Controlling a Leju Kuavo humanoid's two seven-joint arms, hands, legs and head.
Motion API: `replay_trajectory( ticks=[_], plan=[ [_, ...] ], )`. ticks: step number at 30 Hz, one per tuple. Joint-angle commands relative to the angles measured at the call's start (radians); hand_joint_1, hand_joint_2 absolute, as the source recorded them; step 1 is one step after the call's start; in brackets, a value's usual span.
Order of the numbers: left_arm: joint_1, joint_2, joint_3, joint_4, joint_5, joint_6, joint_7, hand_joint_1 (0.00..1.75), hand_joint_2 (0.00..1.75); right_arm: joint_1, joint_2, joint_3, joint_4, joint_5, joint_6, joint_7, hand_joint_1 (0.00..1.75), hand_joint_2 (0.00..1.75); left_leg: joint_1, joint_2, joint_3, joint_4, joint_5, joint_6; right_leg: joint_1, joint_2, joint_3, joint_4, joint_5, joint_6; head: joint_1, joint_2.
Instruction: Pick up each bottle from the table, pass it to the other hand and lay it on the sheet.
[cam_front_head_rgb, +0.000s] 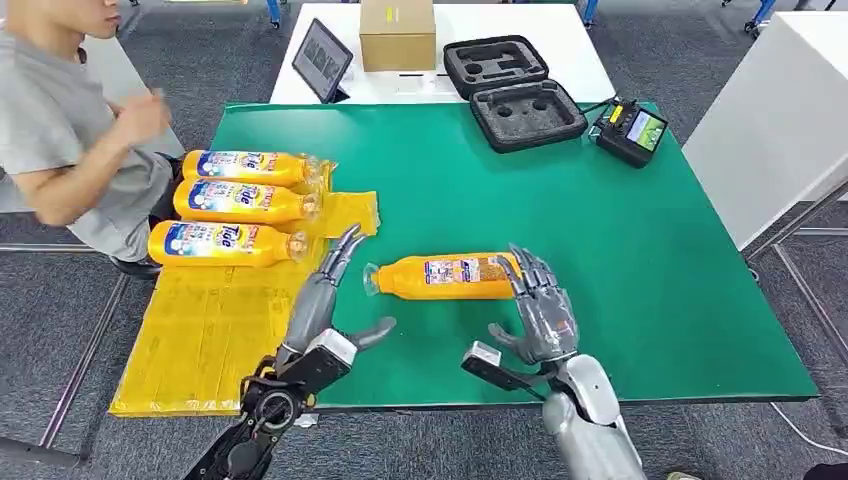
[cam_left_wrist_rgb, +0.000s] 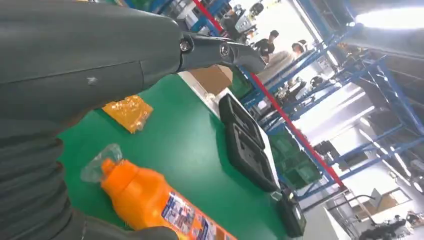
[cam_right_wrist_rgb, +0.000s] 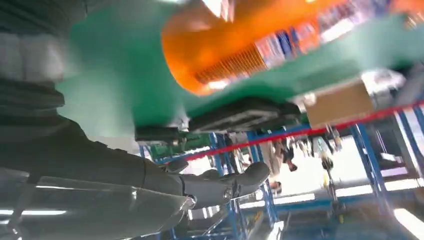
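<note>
Blurry orange bottle (cam_right_wrist_rgb: 235, 47) lying on the green table (cam_right_wrist_rgb: 120, 90), right hand (cam_right_wrist_rgb: 100, 165) close by with its thumb (cam_right_wrist_rgb: 225, 182) sticking out, fingers apart, holding nothing. Blue racking (cam_right_wrist_rgb: 380, 155) behind.

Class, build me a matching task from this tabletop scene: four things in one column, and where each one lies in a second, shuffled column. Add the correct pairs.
Things
1. lone orange plastic bottle
2. brown cardboard box
3. black foam-lined case
4. three orange labelled bottles

Places
A. open, at the green mat's far edge
B. side by side on the yellow sheet
C. on the white table beyond the mat
D. on the green mat between the left hand and right hand

Pairs: 1-D, 2-C, 3-A, 4-B
</note>
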Motion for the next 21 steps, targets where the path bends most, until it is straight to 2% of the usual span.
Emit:
replay_trajectory(
  ticks=[1,10,16,21],
  plan=[
    [-0.064,0.001,-0.043,0.105,0.016,-0.002,-0.006,0.00,1.75,-0.113,-0.005,0.006,0.243,0.039,-0.004,0.028,0.00,1.75,0.001,0.001,0.003,0.000,-0.001,-0.002,0.001,0.002,0.002,-0.001,0.000,-0.001,0.000,0.000],
    [-0.099,-0.008,-0.061,0.149,0.027,-0.016,-0.011,0.00,1.75,-0.183,-0.010,0.053,0.340,0.069,-0.004,0.073,0.00,1.75,0.001,0.001,0.001,0.000,0.000,-0.001,0.001,0.002,0.000,0.000,0.000,-0.001,0.000,0.000],
    [-0.126,-0.016,-0.082,0.190,0.043,0.009,-0.021,0.00,1.75,-0.169,0.005,0.057,0.248,0.144,-0.004,0.069,0.00,1.75,0.001,0.000,0.002,0.000,-0.001,-0.002,0.001,0.002,0.002,0.000,-0.001,-0.002,0.000,0.000],
    [-0.130,-0.016,-0.087,0.196,0.050,0.011,-0.021,0.00,1.75,-0.176,0.013,0.052,0.252,0.135,-0.004,0.052,0.00,1.75,0.001,0.001,0.002,0.001,-0.001,-0.002,0.001,0.002,0.002,0.000,-0.001,-0.002,0.000,0.000]
  ],
)
